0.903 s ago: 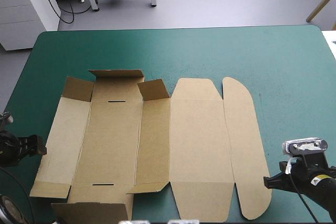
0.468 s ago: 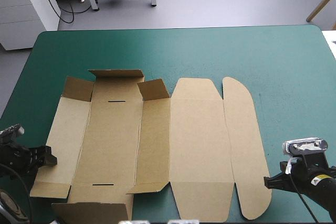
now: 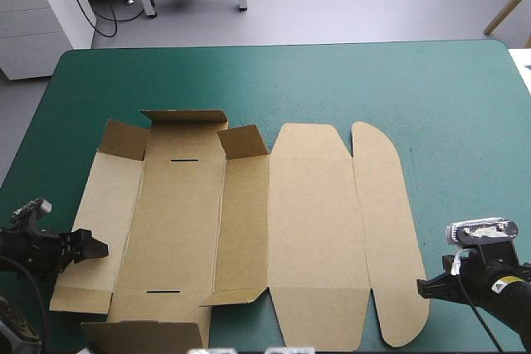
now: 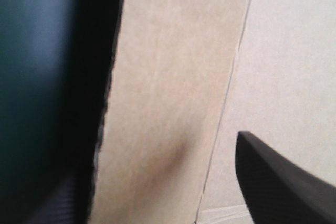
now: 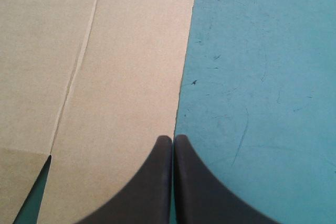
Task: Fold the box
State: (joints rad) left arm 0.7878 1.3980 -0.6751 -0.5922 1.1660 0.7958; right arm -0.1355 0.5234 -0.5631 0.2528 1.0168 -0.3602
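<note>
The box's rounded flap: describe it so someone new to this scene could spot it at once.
On the teal-green table lies the opened-out brown box, its panels side by side. Take the panel at its right end, nearest the right gripper. Alone among them it is a narrow strip with both ends rounded; its neighbours end in straight edges.

Left hand [image 3: 90, 248] spread, right hand [image 5: 173, 140] closed.
</note>
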